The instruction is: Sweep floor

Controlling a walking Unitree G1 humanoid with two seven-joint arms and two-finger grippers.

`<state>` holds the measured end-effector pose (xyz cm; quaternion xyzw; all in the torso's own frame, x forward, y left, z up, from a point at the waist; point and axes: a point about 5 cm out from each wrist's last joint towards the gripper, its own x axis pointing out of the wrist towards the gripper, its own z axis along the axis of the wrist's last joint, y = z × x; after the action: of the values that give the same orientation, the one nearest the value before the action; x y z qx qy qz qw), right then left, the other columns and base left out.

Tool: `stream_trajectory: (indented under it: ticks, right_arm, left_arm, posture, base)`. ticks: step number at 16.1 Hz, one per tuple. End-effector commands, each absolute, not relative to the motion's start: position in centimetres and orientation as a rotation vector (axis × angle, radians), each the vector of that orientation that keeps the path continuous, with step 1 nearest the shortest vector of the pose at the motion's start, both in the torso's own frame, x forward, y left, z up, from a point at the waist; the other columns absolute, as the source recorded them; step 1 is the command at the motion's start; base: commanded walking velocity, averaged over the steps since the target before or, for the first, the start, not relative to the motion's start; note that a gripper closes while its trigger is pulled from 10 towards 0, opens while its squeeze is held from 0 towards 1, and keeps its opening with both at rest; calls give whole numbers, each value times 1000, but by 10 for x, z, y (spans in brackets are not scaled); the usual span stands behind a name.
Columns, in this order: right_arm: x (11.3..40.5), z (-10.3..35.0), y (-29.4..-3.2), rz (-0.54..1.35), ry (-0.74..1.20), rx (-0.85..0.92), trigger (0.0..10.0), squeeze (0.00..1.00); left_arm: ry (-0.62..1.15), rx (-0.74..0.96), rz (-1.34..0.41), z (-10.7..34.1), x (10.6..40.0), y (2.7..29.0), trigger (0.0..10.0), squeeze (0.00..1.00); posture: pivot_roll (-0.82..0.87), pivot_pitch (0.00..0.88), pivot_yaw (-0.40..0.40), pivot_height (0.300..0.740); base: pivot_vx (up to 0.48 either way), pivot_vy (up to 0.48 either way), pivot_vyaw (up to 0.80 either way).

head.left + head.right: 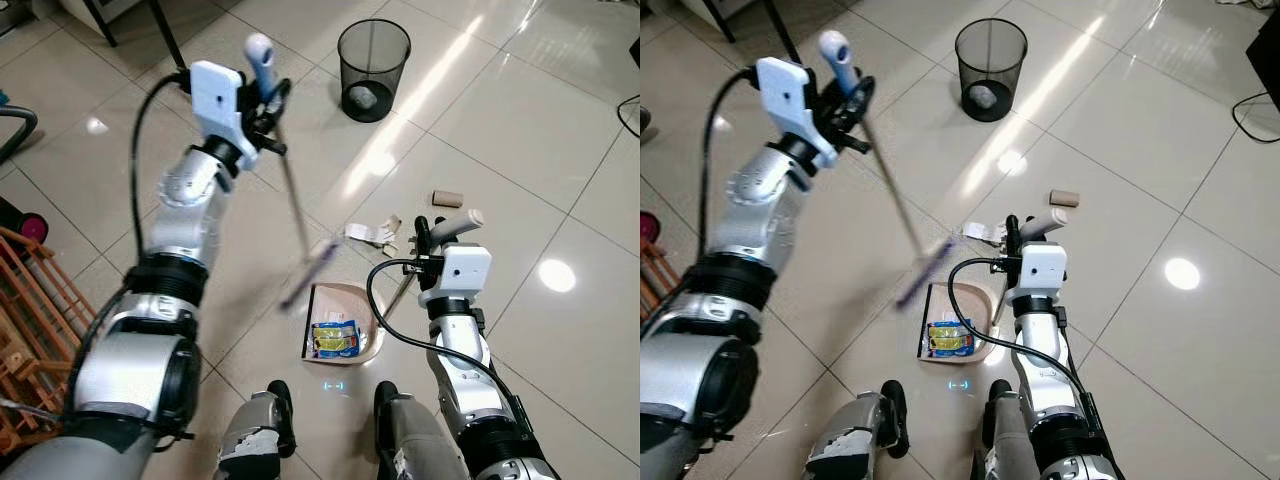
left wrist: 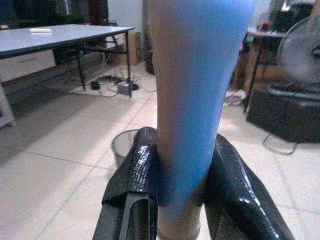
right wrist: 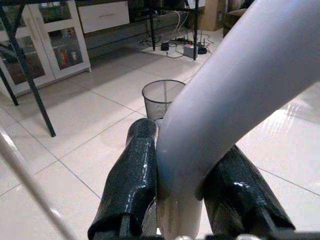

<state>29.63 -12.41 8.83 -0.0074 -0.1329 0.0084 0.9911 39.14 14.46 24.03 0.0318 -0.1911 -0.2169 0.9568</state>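
Left eye view: left gripper point(image 1: 268, 108) raised high, fingers clamped on the blue-and-white top of the broom point(image 1: 297, 222); shaft slants down to the blurred brush head just beside the dustpan point(image 1: 366, 337). Dustpan lies flat on the tile between the robot's feet and the litter, a blue-yellow packet point(image 1: 335, 338) already in it. Crumpled paper scraps point(image 1: 372, 233) and a cardboard tube point(image 1: 447, 198) lie on the floor beyond the pan; mesh wastebasket point(image 1: 373, 68) stands well apart, something pale inside. Judgement: sweeping partly done, one item collected, scraps and tube left, pan not yet emptied. Right eye view: same layout; right gripper point(image 1: 1015, 233) low, near the scraps, closed on the pale dustpan handle point(image 1: 1047, 223), whose rod runs down toward the pan. Left wrist view: two black fingers point(image 2: 134, 185) narrowly apart, pressing either side of the blue broom grip, no slack visible; wastebasket and a table behind. Right wrist view: black fingers point(image 3: 131, 185) clasp the white curved handle at its base, both touching it; wastebasket beyond, a cabinet further off.
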Motion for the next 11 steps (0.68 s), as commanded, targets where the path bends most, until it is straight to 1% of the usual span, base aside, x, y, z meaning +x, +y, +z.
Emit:
stream_trajectory:
  ticks: [1, 3, 5, 7, 9, 10, 11]
  right_arm:
    - [288, 67, -125, 23, -160, -18, 10000, 0]
    - [288, 67, -125, 24, -162, -13, 10000, 0]
    - [288, 73, -128, 11, -190, -16, 10000, 0]
    - [288, 87, -144, -58, -240, 30, 10000, 0]
    - [290, 96, -156, -90, -265, 27, 10000, 0]
    - [292, 108, -166, -110, -298, 24, 10000, 0]
    - [292, 113, -170, -119, -311, 23, 10000, 0]
  left_arm:
    - [-347, 92, -378, 222, 387, 156, 10000, 0]
    - [-332, 95, -352, 214, 384, 160, 10000, 0]
    - [-343, 91, -342, 203, 373, 165, 10000, 0]
    - [-350, 109, -191, 200, 367, 193, 10000, 0]
    - [-345, 156, -148, 202, 368, 203, 10000, 0]
    - [-331, 165, -95, 201, 368, 214, 10000, 0]
    - [-321, 160, -73, 200, 367, 218, 10000, 0]
  posture:
    - [71, 320, 82, 740]
    - [70, 315, 84, 740]
    - [66, 295, 93, 740]
    - [52, 247, 92, 740]
    - [40, 225, 81, 740]
    - [14, 183, 70, 740]
    - [14, 183, 70, 740]
  base:
    - [0, 0, 0]
    - [0, 0, 0]
    - [0, 0, 0]
    - [0, 0, 0]
    - [0, 0, 0]
    - [0, 0, 0]
    - [0, 0, 0]
